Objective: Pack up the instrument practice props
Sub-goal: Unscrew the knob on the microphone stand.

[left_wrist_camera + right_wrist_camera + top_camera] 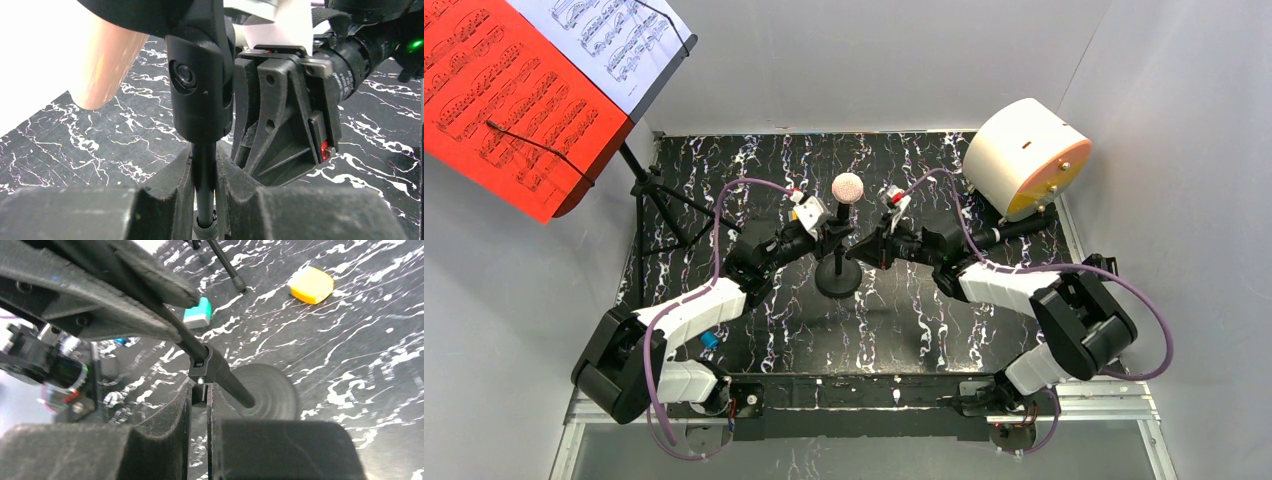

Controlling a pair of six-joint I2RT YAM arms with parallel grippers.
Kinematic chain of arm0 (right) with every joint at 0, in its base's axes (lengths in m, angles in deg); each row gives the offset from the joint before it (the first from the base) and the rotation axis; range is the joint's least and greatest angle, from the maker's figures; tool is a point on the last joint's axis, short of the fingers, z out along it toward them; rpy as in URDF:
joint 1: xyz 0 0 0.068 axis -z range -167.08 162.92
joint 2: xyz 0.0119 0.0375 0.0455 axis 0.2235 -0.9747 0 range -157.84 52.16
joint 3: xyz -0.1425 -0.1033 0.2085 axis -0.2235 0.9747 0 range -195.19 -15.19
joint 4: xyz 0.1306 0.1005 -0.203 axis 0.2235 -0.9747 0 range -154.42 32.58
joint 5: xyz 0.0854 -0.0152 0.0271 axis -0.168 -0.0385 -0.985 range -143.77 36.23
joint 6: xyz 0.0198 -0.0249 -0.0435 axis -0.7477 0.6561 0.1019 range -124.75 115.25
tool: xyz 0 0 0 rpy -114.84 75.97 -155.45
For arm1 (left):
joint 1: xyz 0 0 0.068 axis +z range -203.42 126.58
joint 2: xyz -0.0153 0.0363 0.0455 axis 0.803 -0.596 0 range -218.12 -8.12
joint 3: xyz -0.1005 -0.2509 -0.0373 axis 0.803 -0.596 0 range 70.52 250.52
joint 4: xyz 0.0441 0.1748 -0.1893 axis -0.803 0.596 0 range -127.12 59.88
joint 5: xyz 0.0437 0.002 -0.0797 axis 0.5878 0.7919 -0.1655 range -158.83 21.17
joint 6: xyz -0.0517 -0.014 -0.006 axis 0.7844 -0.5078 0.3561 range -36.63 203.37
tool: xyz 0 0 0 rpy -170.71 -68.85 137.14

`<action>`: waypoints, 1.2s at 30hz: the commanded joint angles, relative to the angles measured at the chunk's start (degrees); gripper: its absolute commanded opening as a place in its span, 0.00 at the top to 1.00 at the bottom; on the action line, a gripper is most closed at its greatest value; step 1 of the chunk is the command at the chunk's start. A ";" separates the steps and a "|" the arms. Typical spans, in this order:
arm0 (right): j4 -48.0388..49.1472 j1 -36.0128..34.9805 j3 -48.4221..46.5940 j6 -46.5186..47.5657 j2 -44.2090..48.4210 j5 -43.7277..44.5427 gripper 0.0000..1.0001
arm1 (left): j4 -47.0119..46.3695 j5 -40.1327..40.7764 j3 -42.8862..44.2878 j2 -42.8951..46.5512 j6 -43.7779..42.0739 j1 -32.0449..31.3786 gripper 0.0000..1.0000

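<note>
At the middle of the tabletop both hands meet on the beige-headed microphone (847,187), upright on its round base (837,278). The left hand (205,167) is closed around the thin pole (838,257) under the clip, and the right hand (200,397) is pinched almost shut on the small collar (205,365) of that pole. By my judgement packing has hardly begun: nothing looks put away, the music rack (652,185) stands at the far left corner carrying the red sheet (504,100) and white sheet (614,40), and no black microphone shows.
</note>
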 commanded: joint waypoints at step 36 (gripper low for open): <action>9.49 -42.77 2.92 107.15 -18.18 73.04 0.70 | -2.58 -0.06 0.46 0.58 -0.39 -0.08 1.00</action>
